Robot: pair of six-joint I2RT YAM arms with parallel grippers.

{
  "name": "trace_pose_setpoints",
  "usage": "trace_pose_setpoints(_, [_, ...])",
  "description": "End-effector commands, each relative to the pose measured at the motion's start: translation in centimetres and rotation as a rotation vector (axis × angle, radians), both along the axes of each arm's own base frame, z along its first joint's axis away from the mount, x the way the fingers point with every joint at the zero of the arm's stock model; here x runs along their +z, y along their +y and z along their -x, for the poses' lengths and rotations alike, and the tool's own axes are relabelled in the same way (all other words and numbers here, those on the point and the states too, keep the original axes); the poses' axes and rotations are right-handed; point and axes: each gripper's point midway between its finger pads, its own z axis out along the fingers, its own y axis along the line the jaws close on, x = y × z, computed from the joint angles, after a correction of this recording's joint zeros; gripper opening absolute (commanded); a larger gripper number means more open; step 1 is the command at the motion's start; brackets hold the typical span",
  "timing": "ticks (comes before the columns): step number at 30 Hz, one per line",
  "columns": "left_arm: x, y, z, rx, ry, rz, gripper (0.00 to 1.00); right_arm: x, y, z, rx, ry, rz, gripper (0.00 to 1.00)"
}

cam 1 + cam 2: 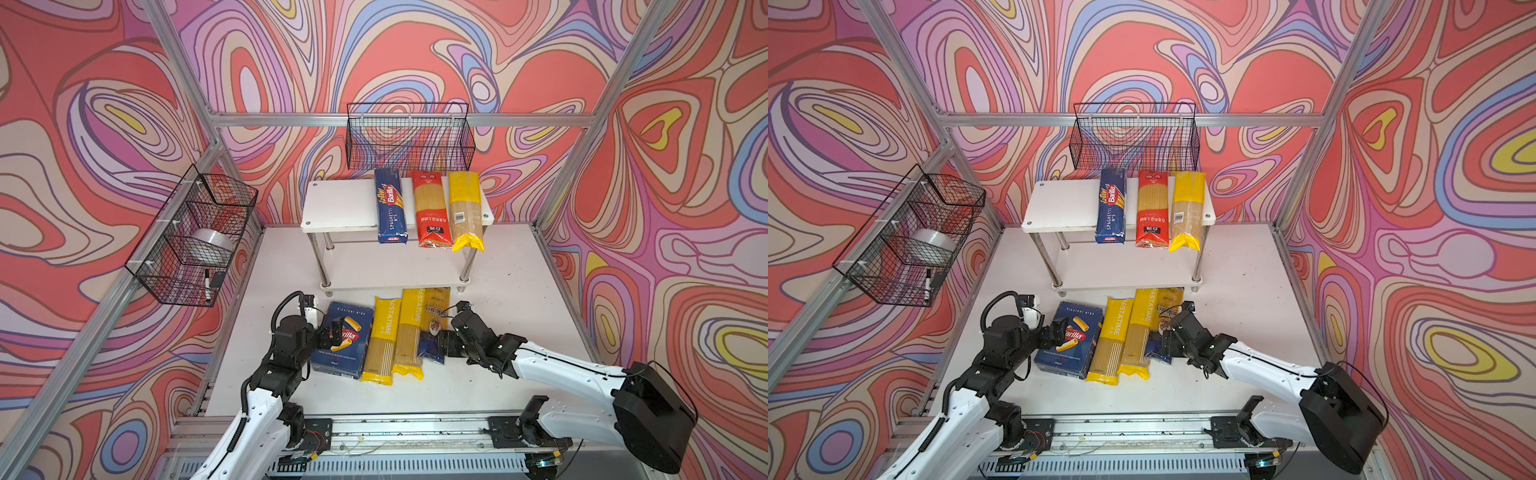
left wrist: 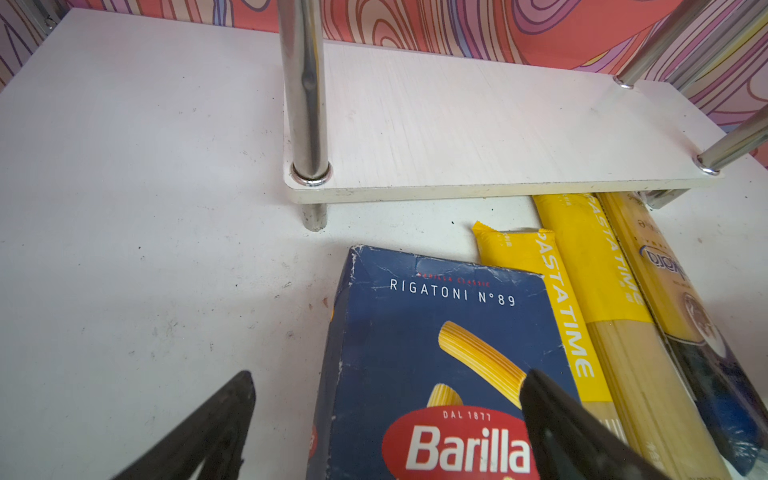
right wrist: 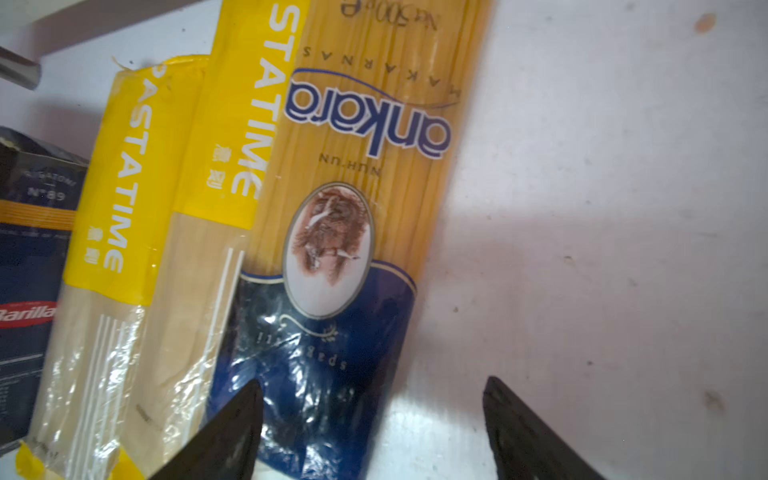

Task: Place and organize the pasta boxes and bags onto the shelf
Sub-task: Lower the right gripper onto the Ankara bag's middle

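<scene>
The right gripper point(image 3: 374, 384) hangs, jaws wide, over the ankara bag point(image 3: 353, 208) on the speckled white table point(image 3: 602, 208), ringed by swirl-patterned walls point(image 1: 124, 124).

Both top views overhead; wrist views close, sharing rigatoni box point(image 2: 415, 340).

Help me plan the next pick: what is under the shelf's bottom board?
The far ends of one yellow bag and the gold bag lie under the bottom board. How far they reach is hidden by it.
</scene>
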Motion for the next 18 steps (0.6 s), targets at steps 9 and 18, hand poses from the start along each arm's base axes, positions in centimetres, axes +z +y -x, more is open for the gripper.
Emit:
trace_pose_setpoints(9, [1.2,-1.0,-0.1,-0.055,-0.018,0.018,1.0,0.1,1.8,-2.0,-0.042,0.033,-0.004,0.98])
trace_pose_setpoints(18, [1.2,-0.9,-0.1,-0.049,-0.017,0.017,1.0,0.7,-0.1,-3.4,-0.213,0.005,0.087,0.98])
